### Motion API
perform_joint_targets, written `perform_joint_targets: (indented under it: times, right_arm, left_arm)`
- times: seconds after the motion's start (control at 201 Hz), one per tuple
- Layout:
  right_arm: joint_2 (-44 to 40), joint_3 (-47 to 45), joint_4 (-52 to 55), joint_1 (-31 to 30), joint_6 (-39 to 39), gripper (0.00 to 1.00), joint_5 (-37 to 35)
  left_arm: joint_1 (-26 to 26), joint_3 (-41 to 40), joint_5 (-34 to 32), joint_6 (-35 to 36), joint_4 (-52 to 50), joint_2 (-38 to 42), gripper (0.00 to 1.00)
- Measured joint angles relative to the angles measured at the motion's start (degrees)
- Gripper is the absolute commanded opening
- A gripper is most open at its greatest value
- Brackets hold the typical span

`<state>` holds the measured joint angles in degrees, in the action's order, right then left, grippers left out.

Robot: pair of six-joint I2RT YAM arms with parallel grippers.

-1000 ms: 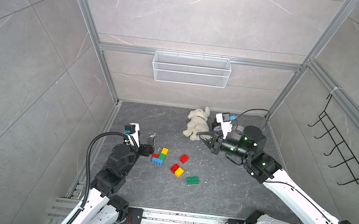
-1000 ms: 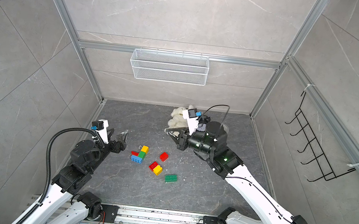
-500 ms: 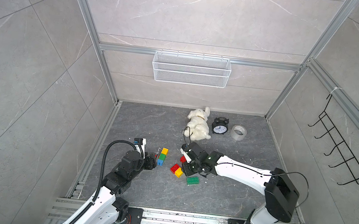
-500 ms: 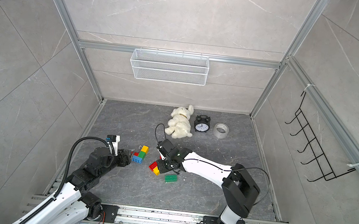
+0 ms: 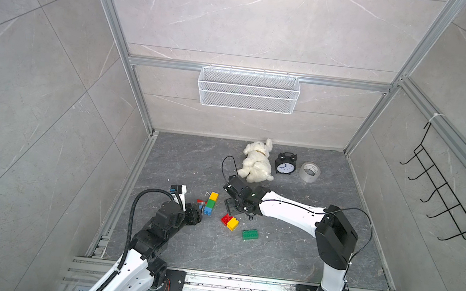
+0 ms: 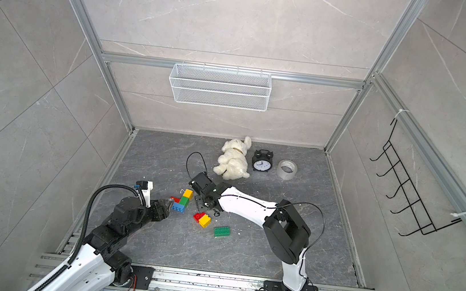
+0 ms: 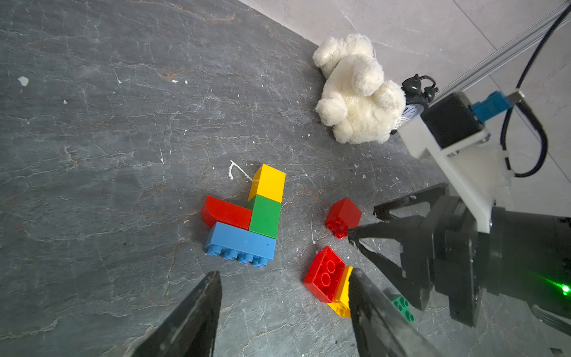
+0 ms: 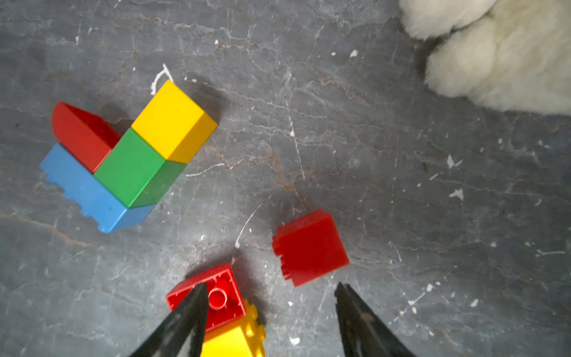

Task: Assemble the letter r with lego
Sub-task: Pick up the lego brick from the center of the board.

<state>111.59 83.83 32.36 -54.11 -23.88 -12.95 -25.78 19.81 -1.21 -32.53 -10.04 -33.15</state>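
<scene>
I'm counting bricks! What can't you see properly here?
The loose red brick: under the right gripper in both top views.
The lone green brick: mostly behind the left gripper, left wrist view.
The alarm clock: partly behind the plush toy and the right gripper's camera mount, same view.
The unstacked yellow brick: cut by right wrist view's edge.

Bare floor [image 7: 278, 309] fills the left gripper [image 7: 284, 273] gap; joined bricks [image 7: 247, 222] stand just past its fingertips. The right gripper [image 8: 271, 285] gap is free; a red brick [image 8: 310, 247] lies just ahead, a red-yellow pair [image 8: 225, 306] seemingly under one finger.
</scene>
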Motion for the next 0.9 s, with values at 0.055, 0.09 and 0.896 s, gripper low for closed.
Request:
perform_joint_targets:
  times: [0.055,0.09,0.896]
  right_arm:
    - [1.33,0.90,0.00,0.00,0.42,0.71,-0.87]
    - [2.10,1.29,0.07,0.00,0.90,0.72,-1.25]
    - [7.37,4.96,2.10,6.36,10.49,0.63,7.76]
  left_arm:
    - [0.00,0.00,0.17,0.02,0.37,-0.96,0.68]
    - [0.00,0.00,0.37,0.04,0.81,-1.57,0.69]
    - [0.00,1.55,2.78,0.59,9.92,-10.95,0.69]
